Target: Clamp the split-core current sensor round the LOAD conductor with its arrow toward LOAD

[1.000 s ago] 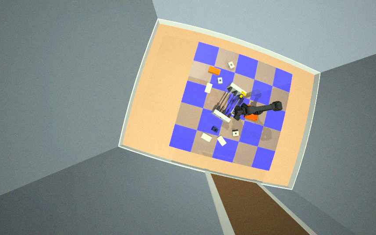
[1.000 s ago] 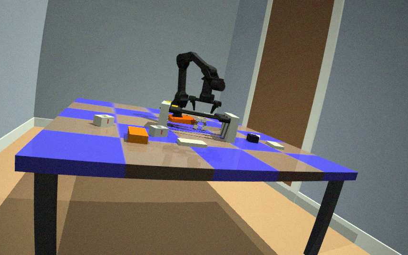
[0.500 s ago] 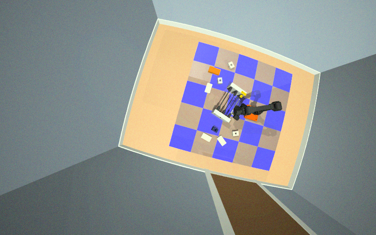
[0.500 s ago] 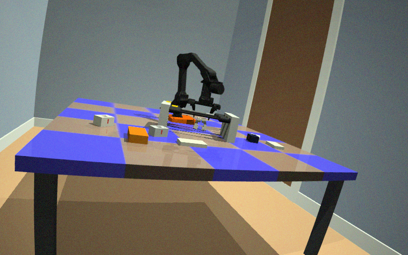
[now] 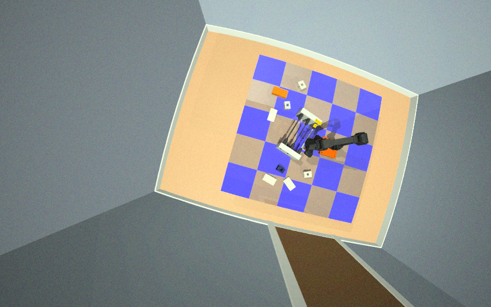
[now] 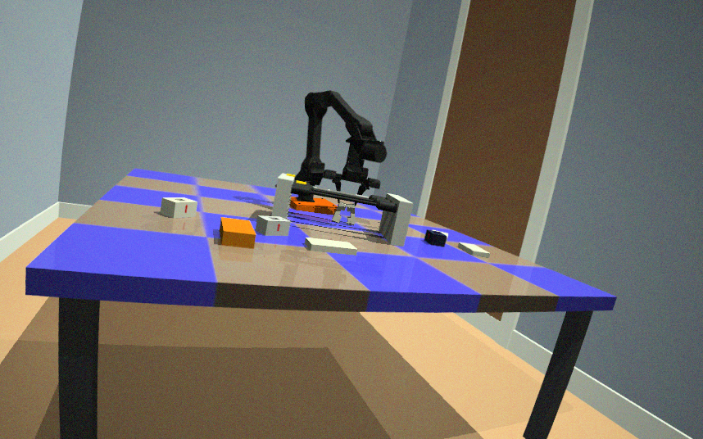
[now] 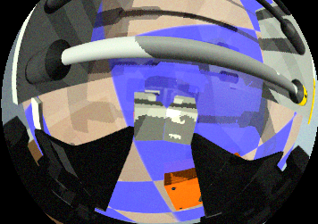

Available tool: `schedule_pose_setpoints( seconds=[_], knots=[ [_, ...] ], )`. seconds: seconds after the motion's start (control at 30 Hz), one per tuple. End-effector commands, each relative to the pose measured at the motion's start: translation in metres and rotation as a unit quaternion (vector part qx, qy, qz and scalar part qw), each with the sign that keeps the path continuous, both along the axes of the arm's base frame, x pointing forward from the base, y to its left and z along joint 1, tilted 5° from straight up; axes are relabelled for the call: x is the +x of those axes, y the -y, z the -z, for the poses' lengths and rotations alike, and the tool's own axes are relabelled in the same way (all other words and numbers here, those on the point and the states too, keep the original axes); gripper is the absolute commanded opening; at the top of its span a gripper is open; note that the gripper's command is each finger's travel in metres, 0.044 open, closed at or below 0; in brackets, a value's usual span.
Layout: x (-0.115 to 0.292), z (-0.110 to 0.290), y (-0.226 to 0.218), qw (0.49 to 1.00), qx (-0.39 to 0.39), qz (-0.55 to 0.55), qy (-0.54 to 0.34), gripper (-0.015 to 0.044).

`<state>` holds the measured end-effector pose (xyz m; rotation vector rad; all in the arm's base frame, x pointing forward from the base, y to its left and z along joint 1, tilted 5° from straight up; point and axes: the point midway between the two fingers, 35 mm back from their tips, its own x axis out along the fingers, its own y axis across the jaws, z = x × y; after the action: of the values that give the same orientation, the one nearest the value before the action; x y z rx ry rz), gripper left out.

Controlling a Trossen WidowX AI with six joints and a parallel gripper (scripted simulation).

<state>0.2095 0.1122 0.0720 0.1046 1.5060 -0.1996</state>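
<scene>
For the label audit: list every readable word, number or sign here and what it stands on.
No text is readable in any view.
Yellow marker at a conductor's end: print too small.
White blocks and: a red mark each, shape unclear.
Sensor in the gripper: no legible arrow.

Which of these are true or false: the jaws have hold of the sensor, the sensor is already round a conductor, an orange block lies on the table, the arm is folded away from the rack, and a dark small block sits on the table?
1. The gripper is shut on the sensor. True.
2. The sensor is already clamped round a conductor. False: in the wrist view it sits below the grey conductor, on the table side, not round it.
3. An orange block lies on the table. True.
4. The arm is folded away from the rack. False: it reaches down between the rack's two end posts.
5. A dark block sits on the table. True.
</scene>
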Motion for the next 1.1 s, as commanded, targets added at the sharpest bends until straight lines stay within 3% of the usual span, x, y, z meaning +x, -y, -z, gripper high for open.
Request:
schedule_pose_setpoints(
  seconds=[0.0, 0.17, 0.87, 1.07],
  knots=[
    [0.000, -0.002, 0.000, 1.000, -0.001, 0.000, -0.001, 0.0111],
    [0.002, -0.020, -0.003, 1.000, 0.000, 0.000, -0.001, 0.0000],
    [-0.006, -0.115, -0.008, 1.000, 0.001, -0.003, -0.002, 0.0000],
    [-0.006, -0.118, -0.008, 1.000, 0.002, 0.007, -0.002, 0.0000]
  ],
)
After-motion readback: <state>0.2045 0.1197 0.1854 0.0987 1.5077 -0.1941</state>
